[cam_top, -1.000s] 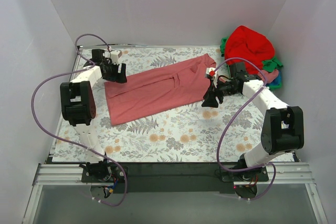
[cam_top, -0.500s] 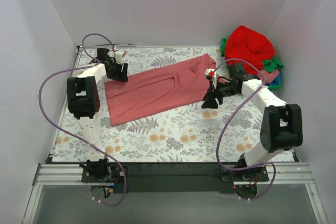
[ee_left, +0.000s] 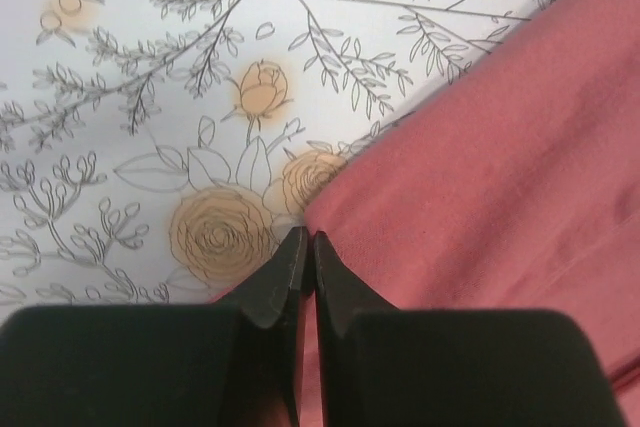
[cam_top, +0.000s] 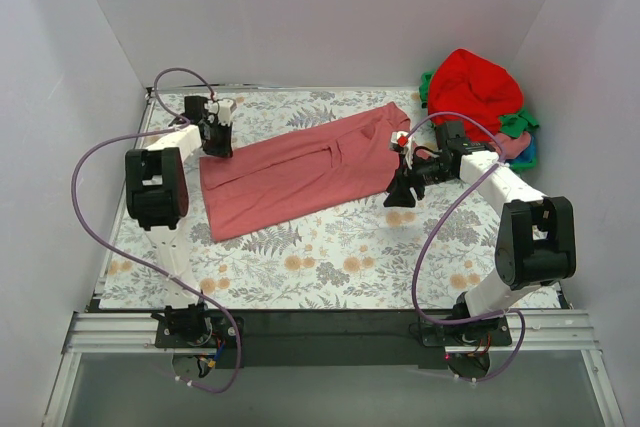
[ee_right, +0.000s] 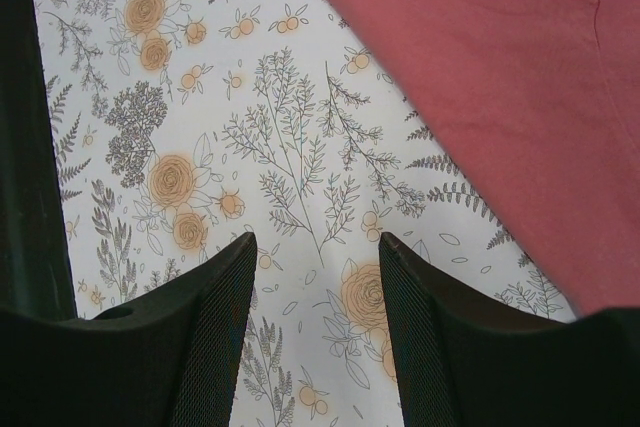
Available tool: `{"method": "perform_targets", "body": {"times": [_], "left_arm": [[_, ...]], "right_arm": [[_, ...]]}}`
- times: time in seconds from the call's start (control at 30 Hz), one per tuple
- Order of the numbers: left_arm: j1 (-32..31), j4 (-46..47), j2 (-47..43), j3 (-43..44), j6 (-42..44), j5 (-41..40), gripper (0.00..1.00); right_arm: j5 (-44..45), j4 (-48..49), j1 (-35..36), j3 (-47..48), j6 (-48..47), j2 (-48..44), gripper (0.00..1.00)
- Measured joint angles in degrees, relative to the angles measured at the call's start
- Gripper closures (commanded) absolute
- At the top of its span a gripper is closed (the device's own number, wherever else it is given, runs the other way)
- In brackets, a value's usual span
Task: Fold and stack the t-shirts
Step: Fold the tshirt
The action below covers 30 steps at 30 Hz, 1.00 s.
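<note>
The dusty rose-pink t-shirt (cam_top: 300, 172) lies spread flat across the middle of the floral table cover, running from near left to far right. My left gripper (cam_top: 213, 147) is down at its far-left corner, and in the left wrist view the left gripper (ee_left: 308, 237) has its jaws pressed together on the edge of the pink fabric (ee_left: 480, 177). My right gripper (cam_top: 397, 197) hovers by the shirt's right end. In the right wrist view the right gripper (ee_right: 315, 242) is open over bare floral cover, with the shirt (ee_right: 500, 67) up to the right. A bright red t-shirt (cam_top: 475, 87) tops the pile at far right.
Green cloth (cam_top: 515, 125) and a bit of pink and blue show under the red shirt in the far right corner. White walls close in the table on three sides. Purple cables (cam_top: 100, 167) loop off both arms.
My left gripper has shifted slightly along the shirt's far-left corner and closed its jaws there. The right gripper has stayed open in almost the same place.
</note>
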Motion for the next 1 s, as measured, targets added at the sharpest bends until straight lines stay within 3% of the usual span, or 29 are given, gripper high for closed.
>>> {"method": "perform_targets", "body": {"times": [0.27, 0.5, 0.63, 0.67, 0.7, 0.87, 1.0], "left_arm": [[0.6, -1.2, -6.4, -8.1, -7.0, -7.7, 1.00], [2.3, -6.0, -15.9, -18.6, -21.0, -23.2, 1.00], [2.8, -8.0, -22.8, -24.7, -25.9, -28.5, 0.53], [2.8, -8.3, -24.2, -25.3, -27.1, -29.6, 0.35], [2.8, -8.5, -25.7, -25.7, -27.7, -30.5, 0.29], [3.1, -8.3, -32.9, -25.4, -29.5, -29.9, 0.25], [3.3, -5.9, -35.0, -22.1, -28.9, -16.5, 0.25]], "right_arm": [[0.0, -0.2, -0.2, 0.0, 0.0, 0.0, 0.41], [0.0, -0.3, -0.3, 0.0, 0.0, 0.0, 0.42], [0.0, -0.4, -0.4, 0.0, 0.2, 0.0, 0.41], [0.0, -0.4, -0.5, 0.0, 0.2, 0.0, 0.41], [0.1, -0.4, -0.5, 0.0, 0.2, 0.0, 0.41], [0.5, -0.4, -1.3, 0.0, 0.4, 0.0, 0.41], [0.9, -0.4, -1.5, 0.0, 0.6, 0.0, 0.41]]}}
